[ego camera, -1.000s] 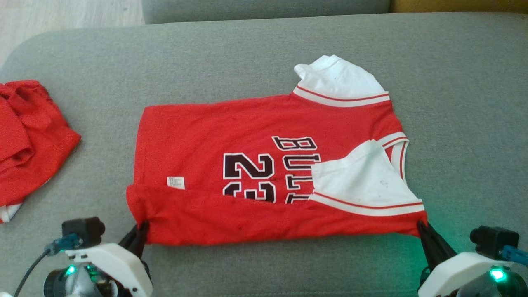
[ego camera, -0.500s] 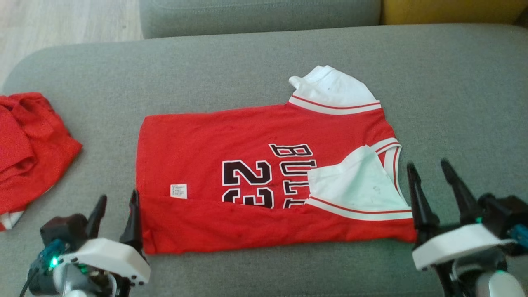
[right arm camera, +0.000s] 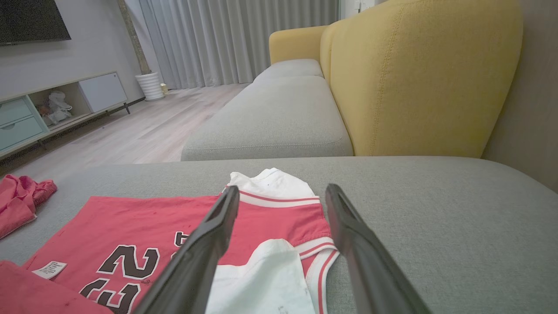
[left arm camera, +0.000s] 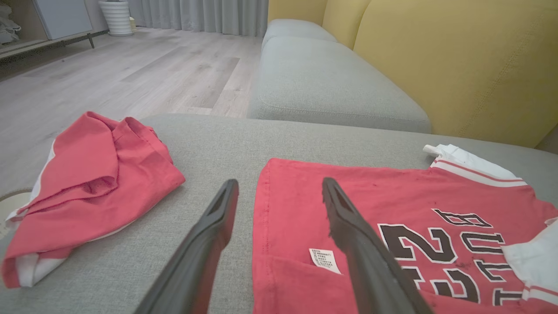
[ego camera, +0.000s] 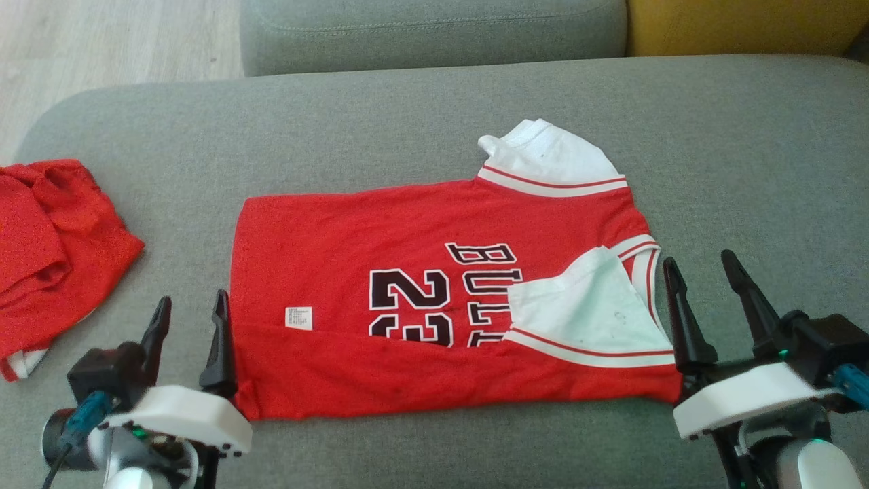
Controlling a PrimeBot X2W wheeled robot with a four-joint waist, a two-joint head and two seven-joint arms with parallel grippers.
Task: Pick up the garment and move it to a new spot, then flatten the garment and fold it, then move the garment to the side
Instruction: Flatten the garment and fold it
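Count: 1 red jersey (ego camera: 434, 299), 2 white sleeves (ego camera: 550, 159) on it, 1 label (ego camera: 299, 318), 1 crumpled red garment (ego camera: 47, 251), 2 grippers.

Jersey lies flat, print side up ("23" plus lettering), with its near long edge folded over as a strip and one sleeve lying on the chest. The label sits just above the fold line.

Left gripper (ego camera: 192, 300): just off the jersey's hem-end near corner, fingers spread, nothing between them. Right gripper (ego camera: 698, 259): just off the jersey's collar-end near corner, also spread and empty. The crumpled garment is well clear of the jersey, past the hem end.

Versus a second ago: both grippers were pinched on those two near corners; now both have let go and stand raised beside the cloth. Fold unchanged. The camera shifted a bit.

Surface under the jersey: grey fabric cushion (ego camera: 747, 170). Beyond the jersey: second grey cushion (ego camera: 434, 27), yellow backrest (right arm camera: 414, 78), wood floor (left arm camera: 130, 74), curtains (right arm camera: 235, 39), low cabinet (right arm camera: 52, 104).
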